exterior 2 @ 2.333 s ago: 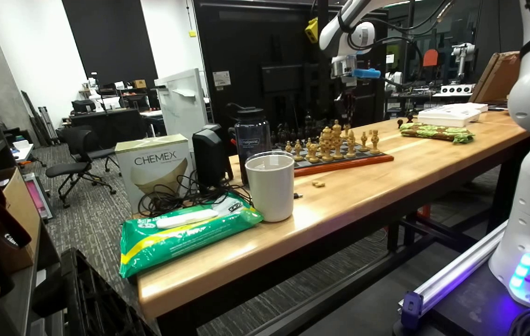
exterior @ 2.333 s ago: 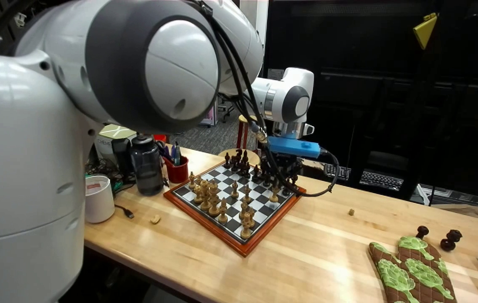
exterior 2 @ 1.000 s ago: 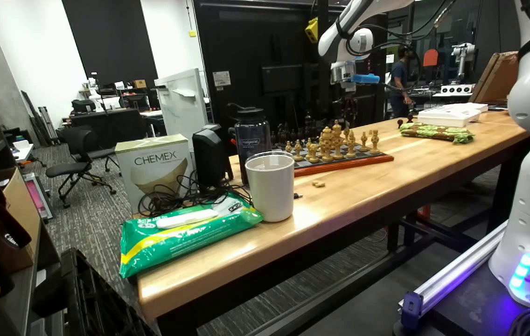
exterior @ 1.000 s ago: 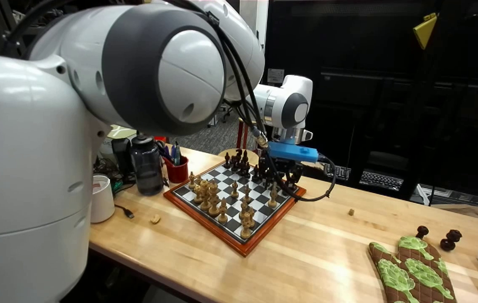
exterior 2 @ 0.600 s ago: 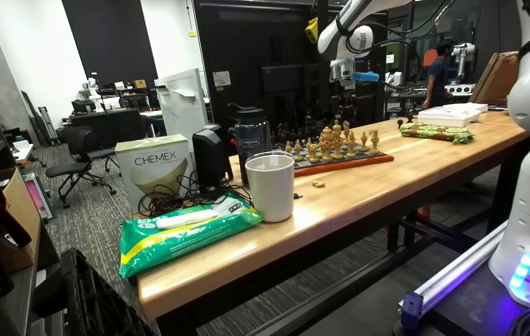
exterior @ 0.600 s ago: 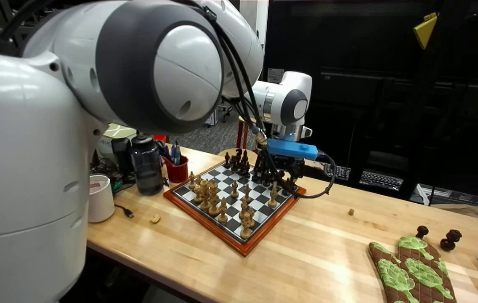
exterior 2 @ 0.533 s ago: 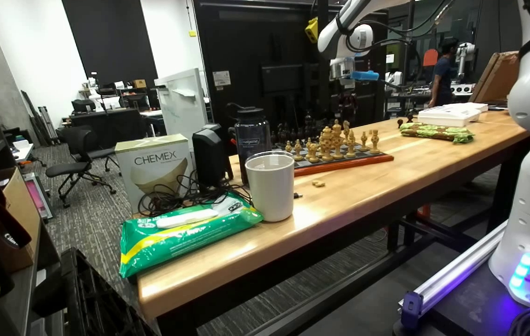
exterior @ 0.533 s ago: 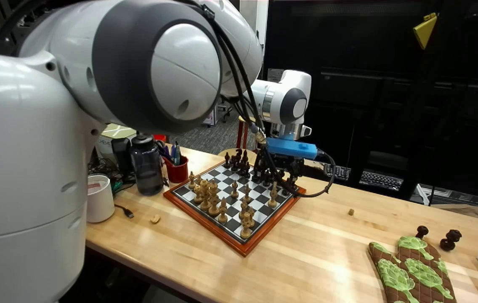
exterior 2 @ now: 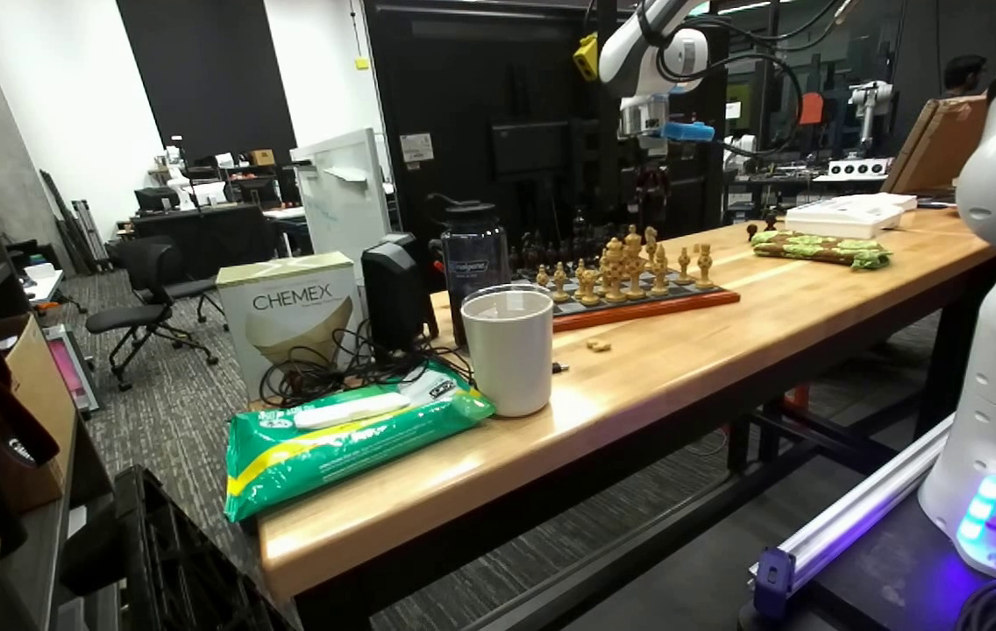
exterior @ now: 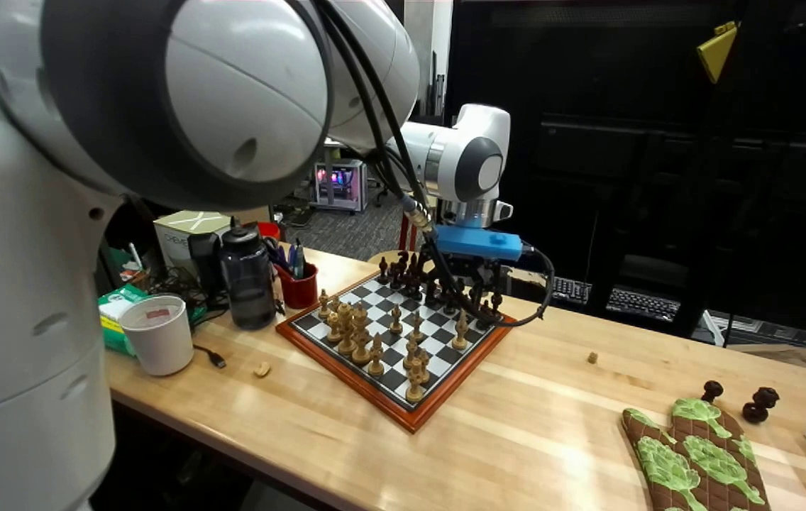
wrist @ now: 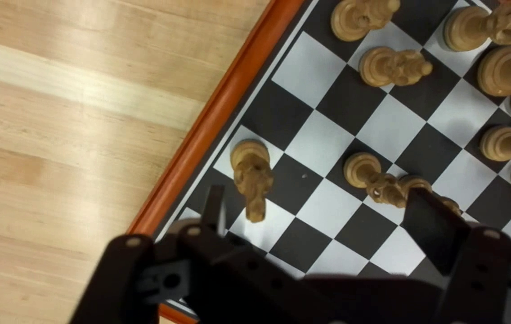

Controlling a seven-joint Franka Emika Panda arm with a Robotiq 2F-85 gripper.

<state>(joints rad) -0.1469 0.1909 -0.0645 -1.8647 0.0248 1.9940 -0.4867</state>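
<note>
In the wrist view, my gripper point(wrist: 320, 211) hangs over the board point(wrist: 350, 105), fingers spread, empty; near one, a pale piece point(wrist: 253, 175) stands inside the board's rim. Likely light, stiff, slick: I'd pinch its waist. In an exterior view, dark pieces point(exterior: 413, 270) crowd the board's far side.

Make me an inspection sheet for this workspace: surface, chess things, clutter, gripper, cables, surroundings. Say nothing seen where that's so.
Surface: wooden table, glare patches; spills, nothing seen.
Board: light pieces and dark pieces standing on it, some dark ones partly hidden.
Clutter: cup, bottle, pen pot, wipes, box; mitt beside loose dark pieces.
Gripper: jaws open above the board; in their grip, nothing seen.
Cables: tangle between box and wipes; arm cable looped by the gripper.
Surroundings: chair, person's head in the background.
</note>
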